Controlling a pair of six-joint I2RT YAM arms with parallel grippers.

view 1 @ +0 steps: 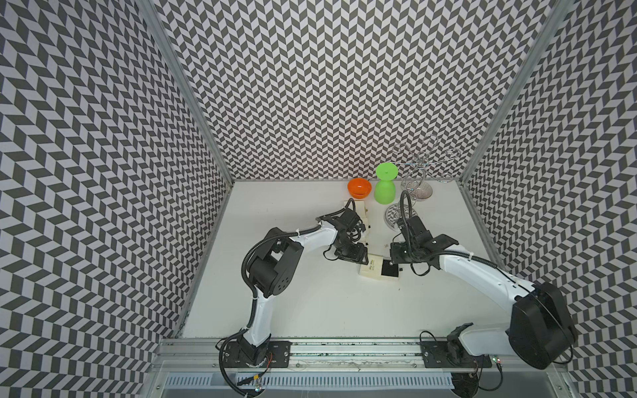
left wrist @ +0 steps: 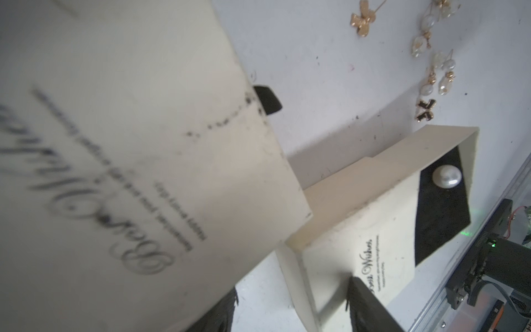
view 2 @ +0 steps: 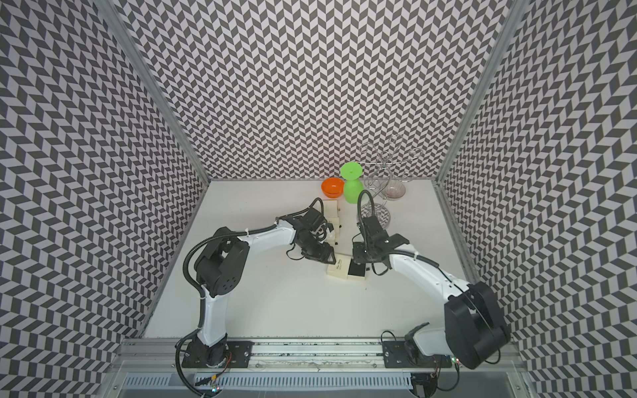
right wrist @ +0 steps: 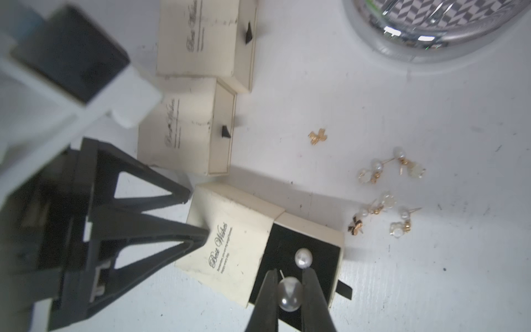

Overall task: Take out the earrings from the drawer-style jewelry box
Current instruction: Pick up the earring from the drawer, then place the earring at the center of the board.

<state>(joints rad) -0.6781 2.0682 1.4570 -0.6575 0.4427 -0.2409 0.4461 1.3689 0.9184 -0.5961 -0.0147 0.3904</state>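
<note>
Pinched in the right hand (right wrist: 290,276), fingers nearly closed on it, a pearl earring (right wrist: 289,294) is held over the black-lined drawer (right wrist: 319,244) pulled out of the cream jewelry box (right wrist: 230,238). A second pearl earring (right wrist: 303,258) sits on the lining; loose earrings (right wrist: 377,166) lie on the white worktop (right wrist: 431,273) nearby. From the left wrist, the left hand (left wrist: 293,314) is part open at the box's closed end. In both top views the hands meet at the box (view 1: 370,268) (view 2: 339,268), near the worktop's middle.

I see the cream drawer box (right wrist: 230,238) open, one white pearl stud (right wrist: 303,257) on its black lining (right wrist: 324,253), a second pearl stud (right wrist: 289,293) pinched clear.
</note>
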